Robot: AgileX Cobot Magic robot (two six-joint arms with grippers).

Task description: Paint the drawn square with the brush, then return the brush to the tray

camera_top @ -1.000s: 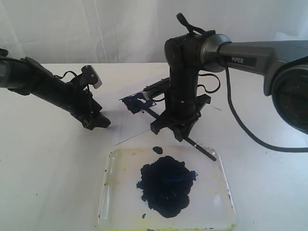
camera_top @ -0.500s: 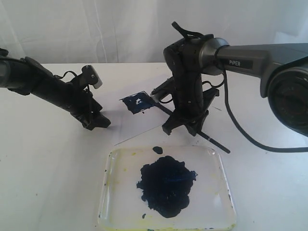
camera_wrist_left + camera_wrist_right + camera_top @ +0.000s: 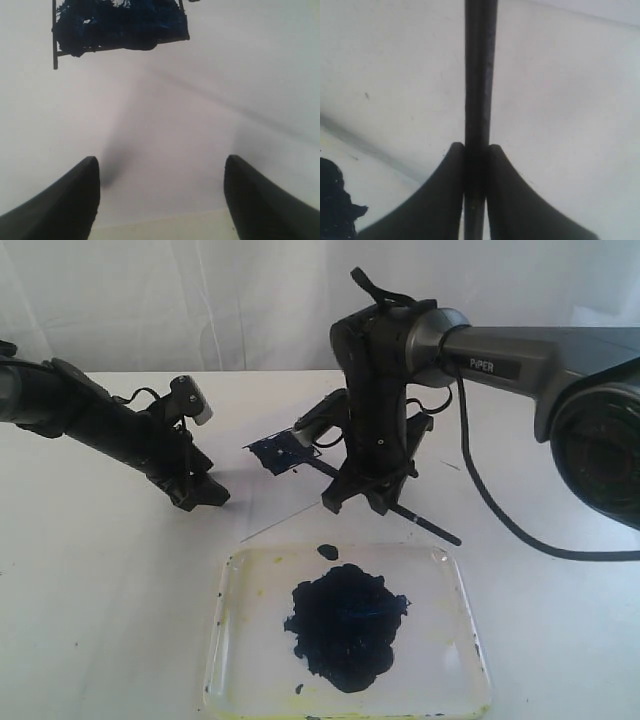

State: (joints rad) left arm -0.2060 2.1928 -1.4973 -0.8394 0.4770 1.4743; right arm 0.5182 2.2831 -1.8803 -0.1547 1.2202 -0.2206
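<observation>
- The white worktop (image 3: 80,580) carries everything.
- The tray (image 3: 250,640) sits at the near middle, clear plastic with yellowish stains along its rim.
- A white paper sheet (image 3: 270,495) lies just beyond the tray; its near edge runs slanted between the two hands.
- A dark blue-black paint blob (image 3: 345,625) fills the middle of the tray, with a small spot near the far rim.
- The right hand (image 3: 358,505) points down over the paper, right of centre, its fingers (image 3: 452,190) pinched narrow on the brush.
- The left hand (image 3: 198,495) is low on the left, near the paper's left edge, its jaws spread wide with nothing between them.
- The drawn square (image 3: 275,453) lies on the far part of the paper, between the hands, mostly filled with dark blue paint, with a few white gaps.
- The brush (image 3: 425,527) slants from the square's right side, through the right hand, to just beyond the tray's far right corner. Whether its tip touches the paper I cannot tell.
</observation>
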